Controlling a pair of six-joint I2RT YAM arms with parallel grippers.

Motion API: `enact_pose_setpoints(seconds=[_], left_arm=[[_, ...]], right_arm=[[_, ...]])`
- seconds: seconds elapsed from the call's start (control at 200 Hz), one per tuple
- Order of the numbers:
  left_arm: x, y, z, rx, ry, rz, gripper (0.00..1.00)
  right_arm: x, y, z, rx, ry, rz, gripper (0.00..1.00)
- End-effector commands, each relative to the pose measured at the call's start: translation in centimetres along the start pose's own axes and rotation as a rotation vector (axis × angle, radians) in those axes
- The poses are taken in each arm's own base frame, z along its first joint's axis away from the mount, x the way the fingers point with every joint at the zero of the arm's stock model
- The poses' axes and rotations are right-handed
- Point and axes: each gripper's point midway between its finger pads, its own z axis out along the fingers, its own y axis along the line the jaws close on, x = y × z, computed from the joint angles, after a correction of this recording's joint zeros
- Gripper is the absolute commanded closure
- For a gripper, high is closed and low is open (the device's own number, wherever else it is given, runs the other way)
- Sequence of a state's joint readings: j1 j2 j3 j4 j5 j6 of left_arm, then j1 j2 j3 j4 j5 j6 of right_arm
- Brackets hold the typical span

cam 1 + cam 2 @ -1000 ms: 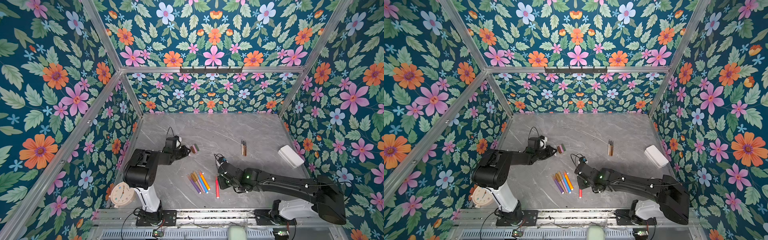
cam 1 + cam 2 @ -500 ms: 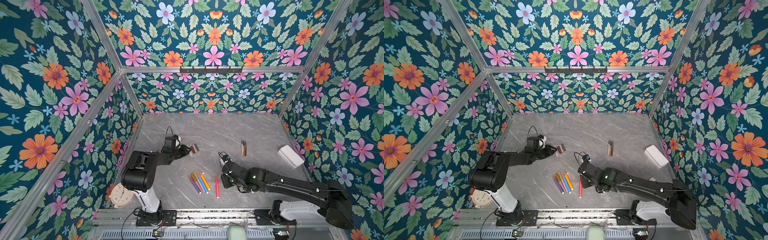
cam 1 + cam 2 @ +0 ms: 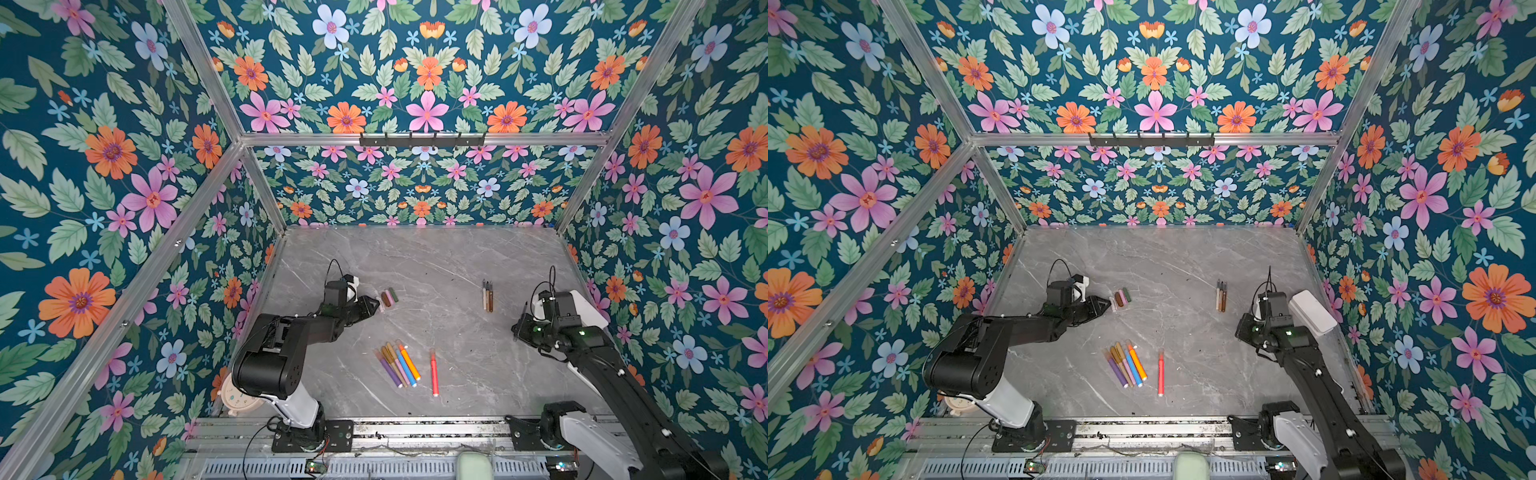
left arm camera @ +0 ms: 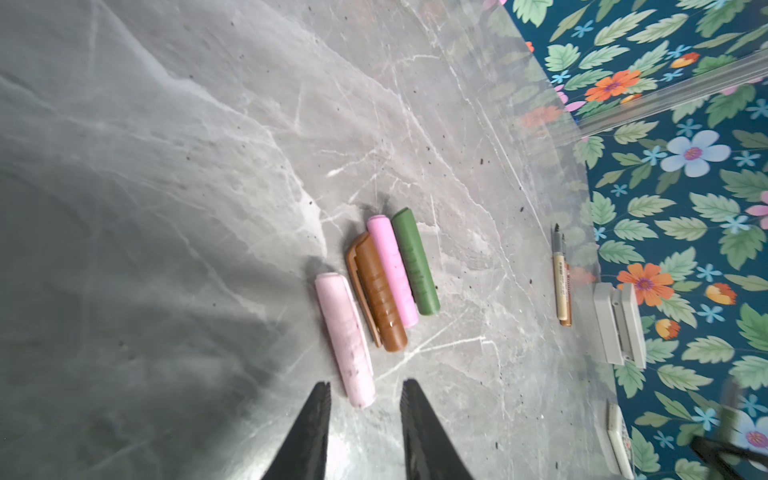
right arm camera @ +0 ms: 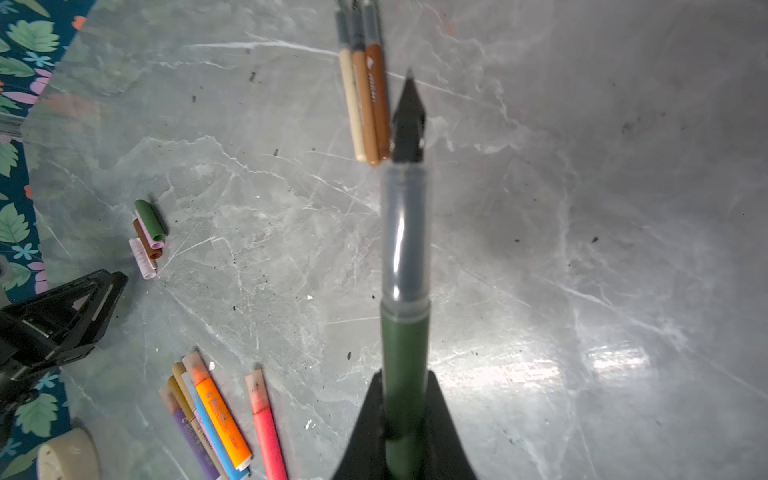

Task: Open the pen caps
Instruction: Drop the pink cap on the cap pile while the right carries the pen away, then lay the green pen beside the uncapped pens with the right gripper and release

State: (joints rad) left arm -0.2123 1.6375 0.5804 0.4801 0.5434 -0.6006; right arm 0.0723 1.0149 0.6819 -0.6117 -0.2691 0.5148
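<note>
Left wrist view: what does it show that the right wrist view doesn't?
Only the left wrist view shows the white box. Only the right wrist view shows the bunch of pens and the red pen. Both show the green pen clamped in the right end effector, the four caps, the three open pens and the left end effector, which is open.

The left gripper (image 4: 365, 384) is hovering with its jaws apart, the near end of a pale pink cap (image 4: 344, 336) lying between its tips, touching neither. Just beyond it, a brown cap (image 4: 380, 295), pink cap (image 4: 392, 270) and green cap (image 4: 415, 262) are lying side by side, with uncapped pens (image 4: 562, 278) resting farther ahead.
</note>
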Motion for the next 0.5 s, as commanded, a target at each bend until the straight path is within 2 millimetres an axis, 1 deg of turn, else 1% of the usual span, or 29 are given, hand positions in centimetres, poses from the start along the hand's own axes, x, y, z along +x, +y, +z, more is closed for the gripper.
enact_pose_setpoints(seconds=[0.0, 0.065, 0.16, 0.235, 0.35, 0.41, 0.445, 0.46, 0.495], left_arm=[[-1.2, -1.8, -0.4, 0.088, -0.049, 0.034, 0.68], [-1.3, -2.0, -0.5, 0.1, -0.053, 0.029, 0.68], [-1.5, -2.2, -0.7, 0.108, -0.059, 0.031, 0.68], [-1.5, -2.3, -0.8, 0.107, -0.06, 0.029, 0.68], [-1.5, -2.3, -0.9, 0.105, -0.059, 0.03, 0.68], [-1.7, -2.4, -1.1, 0.1, -0.062, 0.031, 0.68], [-1.7, -2.4, -1.2, 0.094, -0.063, 0.03, 0.68], [-1.7, -2.4, -1.2, 0.092, -0.064, 0.032, 0.68], [-1.8, -2.5, -1.4, 0.09, -0.067, 0.034, 0.68]], right_arm=[[-0.3, 2.0, 1.5, -0.103, 0.112, -0.05, 1.0], [-1.8, 2.3, 2.6, -0.094, 0.109, -0.063, 1.0], [-4.9, 1.5, 3.8, 0.005, 0.061, -0.096, 1.0], [-6.6, 1.2, 5.0, 0.053, 0.066, -0.111, 1.0], [-7.6, 1.3, 7.3, 0.065, 0.11, -0.103, 1.0], [-8.2, 0.9, 8.3, 0.089, 0.118, -0.099, 1.0], [-8.6, 0.9, 8.5, 0.097, 0.112, -0.105, 1.0], [-8.4, 0.4, 9.4, 0.111, 0.137, -0.099, 1.0], [-8.6, 0.3, 9.9, 0.121, 0.148, -0.101, 1.0]])
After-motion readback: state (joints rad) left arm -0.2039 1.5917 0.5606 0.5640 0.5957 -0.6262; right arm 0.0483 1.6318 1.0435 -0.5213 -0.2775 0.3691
